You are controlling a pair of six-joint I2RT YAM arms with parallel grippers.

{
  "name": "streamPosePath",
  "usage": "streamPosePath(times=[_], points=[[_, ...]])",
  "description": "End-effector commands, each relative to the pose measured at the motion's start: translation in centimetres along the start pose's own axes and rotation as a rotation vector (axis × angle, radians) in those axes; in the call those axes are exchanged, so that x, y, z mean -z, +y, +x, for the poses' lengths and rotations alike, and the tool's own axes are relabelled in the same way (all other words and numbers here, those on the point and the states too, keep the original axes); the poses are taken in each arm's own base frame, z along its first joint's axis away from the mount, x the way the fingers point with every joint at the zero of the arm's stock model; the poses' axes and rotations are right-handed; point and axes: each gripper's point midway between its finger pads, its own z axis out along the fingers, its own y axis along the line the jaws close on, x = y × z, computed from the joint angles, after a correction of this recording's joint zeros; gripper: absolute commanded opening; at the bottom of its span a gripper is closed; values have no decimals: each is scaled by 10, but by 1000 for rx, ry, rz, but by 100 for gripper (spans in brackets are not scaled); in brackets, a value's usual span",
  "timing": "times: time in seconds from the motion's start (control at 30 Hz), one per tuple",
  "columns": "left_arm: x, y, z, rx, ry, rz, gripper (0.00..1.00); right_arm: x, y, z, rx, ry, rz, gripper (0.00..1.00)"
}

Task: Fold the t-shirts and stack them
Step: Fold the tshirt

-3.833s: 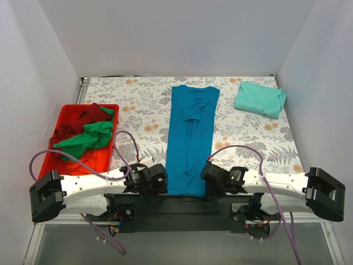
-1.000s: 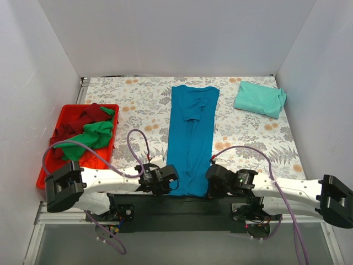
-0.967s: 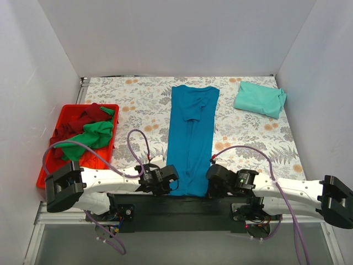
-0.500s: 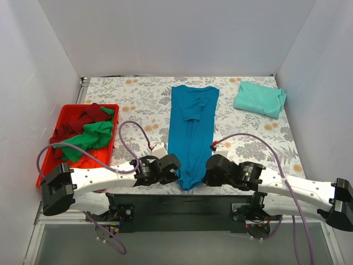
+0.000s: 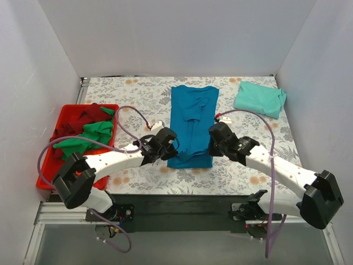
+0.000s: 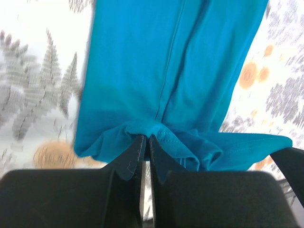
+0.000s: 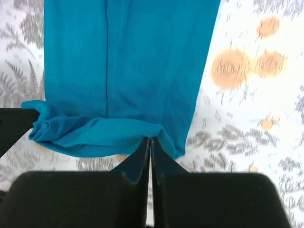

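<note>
Closest in, the left gripper (image 5: 172,147) and the right gripper (image 5: 212,146) each pinch the near hem of the deep blue t-shirt (image 5: 192,113), fingers pressed together, holding it doubled over the shirt's lower part. The shirt lies lengthwise mid-table. At the left, the red tray (image 5: 65,109) holds the bright green t-shirt (image 5: 88,138) and the dark red t-shirt (image 5: 91,114). The folded mint t-shirt (image 5: 259,98) lies far right.

We're standing in a robotics lab cell, not a laundry room: plain white panels (image 5: 176,33) box in three sides, a floral cloth covers the surface (image 5: 143,94), and a left arm (image 5: 110,161) and right arm (image 5: 276,168) rise from a black plate (image 5: 182,207) on aluminium rails (image 5: 60,218), trailing purple cables (image 5: 248,111).
</note>
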Motion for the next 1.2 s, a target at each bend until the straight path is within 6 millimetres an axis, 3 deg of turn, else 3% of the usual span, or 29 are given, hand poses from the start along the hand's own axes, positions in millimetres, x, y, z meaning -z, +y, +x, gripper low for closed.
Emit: streamPosePath(times=[0.0,0.13,0.37,0.4,0.43,0.5,0.7,1.17], points=[[-18,-22,-39,-8,-51,59,0,-12,18,-52,36,-99,-55,1],[-38,-30,-70,1,-70,81,0,-33,11,-78,42,-105,-26,1],[-77,-35,-118,-17,-67,101,0,-69,-4,-104,38,-77,13,1],[-89,-32,-113,-31,-33,97,0,-71,-4,-106,39,-72,9,1],[-91,-39,-121,-29,-38,112,0,-74,-7,-113,32,-77,13,1],[-103,-32,-126,-24,-28,98,0,-83,-11,-114,36,-62,25,1],[-116,-31,-137,1,-12,112,0,-102,-22,-122,24,-32,33,1],[-121,-33,-154,37,-37,118,0,-129,-34,-133,22,-4,51,1]])
